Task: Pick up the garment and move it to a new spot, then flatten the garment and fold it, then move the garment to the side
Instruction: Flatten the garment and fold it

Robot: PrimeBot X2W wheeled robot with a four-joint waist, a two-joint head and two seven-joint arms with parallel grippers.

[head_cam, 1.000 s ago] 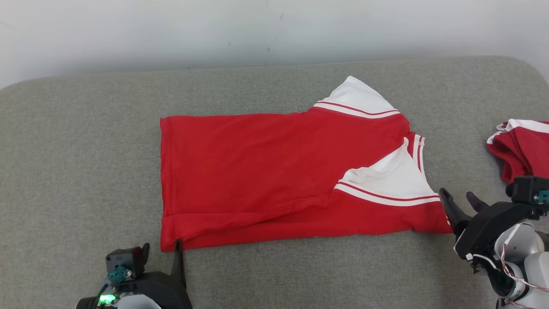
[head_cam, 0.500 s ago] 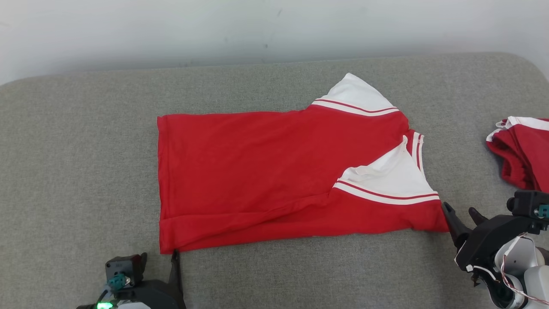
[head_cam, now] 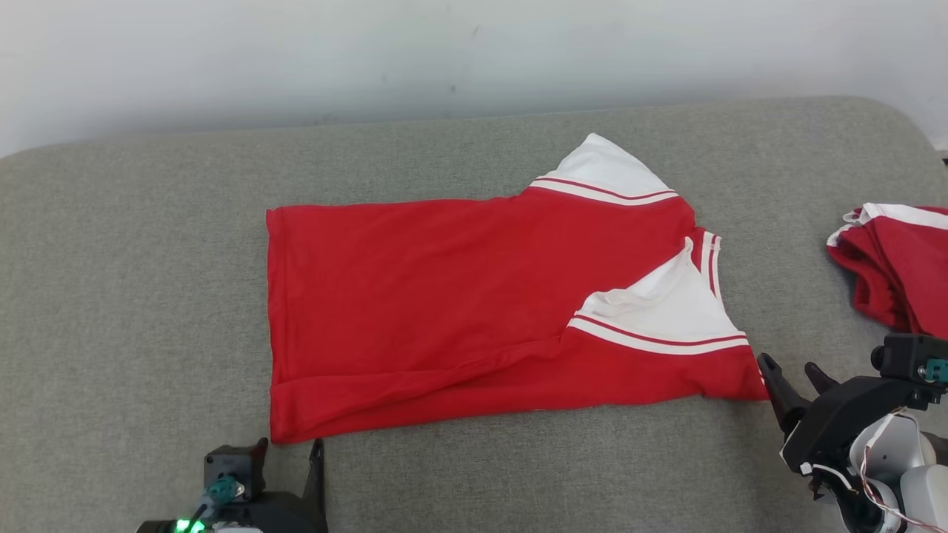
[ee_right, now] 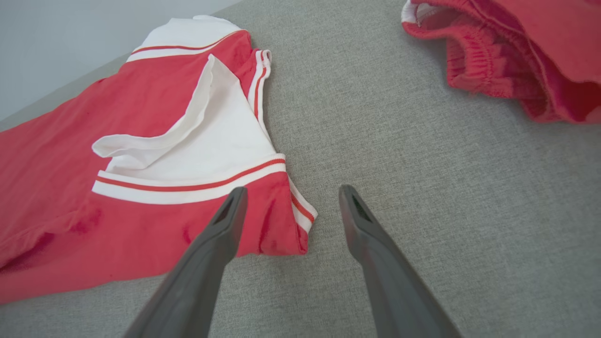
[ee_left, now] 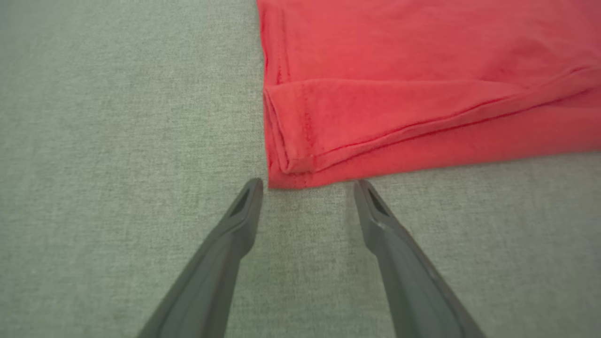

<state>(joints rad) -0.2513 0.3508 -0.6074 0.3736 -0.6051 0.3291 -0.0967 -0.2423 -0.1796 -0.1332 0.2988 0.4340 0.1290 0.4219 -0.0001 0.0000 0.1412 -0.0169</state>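
Observation:
The garment (head_cam: 444, 296), a red shirt with white sleeves, lies flat on the grey cushion (head_cam: 133, 296). Its near long edge and near sleeve are folded over the body. My left gripper (head_cam: 290, 451) is open just short of the garment's near left corner (ee_left: 291, 173), with the fingertips (ee_left: 253, 188) flanking that corner without touching it. My right gripper (head_cam: 787, 366) is open beside the near right corner. In the right wrist view the right gripper (ee_right: 292, 189) has its left finger (ee_right: 225, 220) over the red cloth (ee_right: 141, 141), while the corner (ee_right: 286, 234) lies between the fingers.
A second red and white garment (head_cam: 896, 259) lies bunched at the cushion's right edge, close to my right arm (ee_right: 507, 61). A pale wall (head_cam: 444, 52) runs behind the cushion. Bare cushion stretches to the left and along the front.
Both grippers have drawn back a little toward the cushion's near edge. The left fingertip that reached the garment's corner now sits just short of it. The camera shifted slightly; the garment lies unchanged.

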